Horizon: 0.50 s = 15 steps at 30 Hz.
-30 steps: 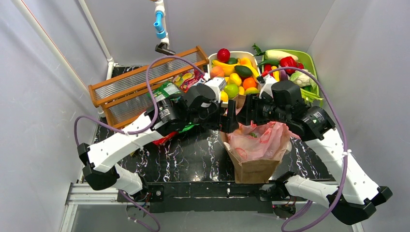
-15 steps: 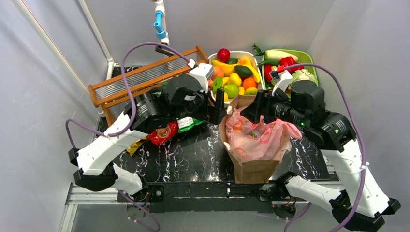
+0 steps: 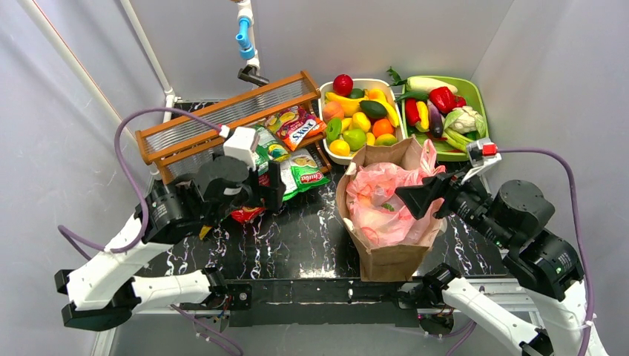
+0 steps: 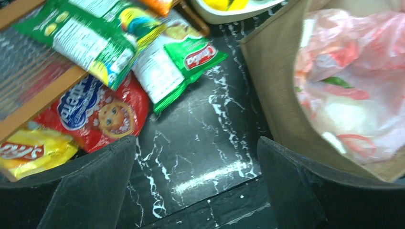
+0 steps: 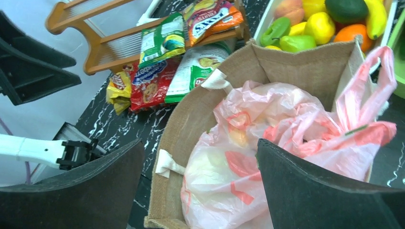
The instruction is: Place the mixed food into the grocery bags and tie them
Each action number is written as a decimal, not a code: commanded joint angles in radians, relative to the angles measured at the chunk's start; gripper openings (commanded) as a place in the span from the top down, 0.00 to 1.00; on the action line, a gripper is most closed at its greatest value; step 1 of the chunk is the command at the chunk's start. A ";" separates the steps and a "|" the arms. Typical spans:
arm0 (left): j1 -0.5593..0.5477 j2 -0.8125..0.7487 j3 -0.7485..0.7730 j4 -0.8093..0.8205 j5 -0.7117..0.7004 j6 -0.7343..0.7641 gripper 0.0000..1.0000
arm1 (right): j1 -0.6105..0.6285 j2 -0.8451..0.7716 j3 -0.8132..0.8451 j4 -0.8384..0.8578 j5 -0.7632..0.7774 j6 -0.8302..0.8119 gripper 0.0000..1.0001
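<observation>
operator: where do the grocery bags sit?
observer: the pink plastic bag [image 3: 382, 208], printed with red, is stuffed inside the brown paper bag [image 3: 389, 261]. the brown paper bag stands upright on the bench [image 3: 297, 237], right of centre, near the front edge. one pink handle [image 3: 429, 154] sticks up at its far right corner.
operator: and the food?
observer: snack packets [image 3: 295, 159] lie heaped on the left of the bench, against a wooden rack [image 3: 215, 122]. toy fruit [image 3: 361, 119] fills a white basket [image 3: 322, 96] just beyond the brown paper bag. vegetables [image 3: 445, 100] lie in a green tray [image 3: 472, 83] to the right of the basket.
operator: tools?
observer: the left tool [image 4: 196, 143] hangs over bare bench between the packets and the brown paper bag, jaws wide, nothing in them. the right tool [image 5: 199, 143] hovers above the pink plastic bag, jaws wide too, gripping nothing.
</observation>
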 commanded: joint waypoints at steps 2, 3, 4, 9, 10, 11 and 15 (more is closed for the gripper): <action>0.006 -0.133 -0.197 -0.019 -0.116 -0.087 0.02 | 0.004 -0.071 -0.049 -0.014 0.098 0.011 0.05; 0.006 -0.157 -0.229 -0.018 -0.121 -0.099 0.02 | 0.004 -0.092 -0.051 -0.025 0.114 0.011 0.05; 0.006 -0.179 -0.260 -0.017 -0.124 -0.108 0.02 | 0.003 -0.107 -0.052 -0.035 0.123 0.013 0.05; 0.006 -0.274 -0.382 -0.020 -0.141 -0.124 0.02 | 0.004 -0.151 -0.056 -0.122 0.175 0.019 0.06; 0.006 -0.290 -0.399 -0.023 -0.145 -0.121 0.02 | 0.004 -0.162 -0.059 -0.145 0.204 0.021 0.05; 0.007 -0.301 -0.416 -0.029 -0.153 -0.117 0.02 | 0.004 -0.173 -0.064 -0.163 0.235 0.023 0.06; 0.006 -0.362 -0.483 -0.050 -0.192 -0.090 0.02 | 0.003 -0.232 -0.085 -0.222 0.344 0.044 0.06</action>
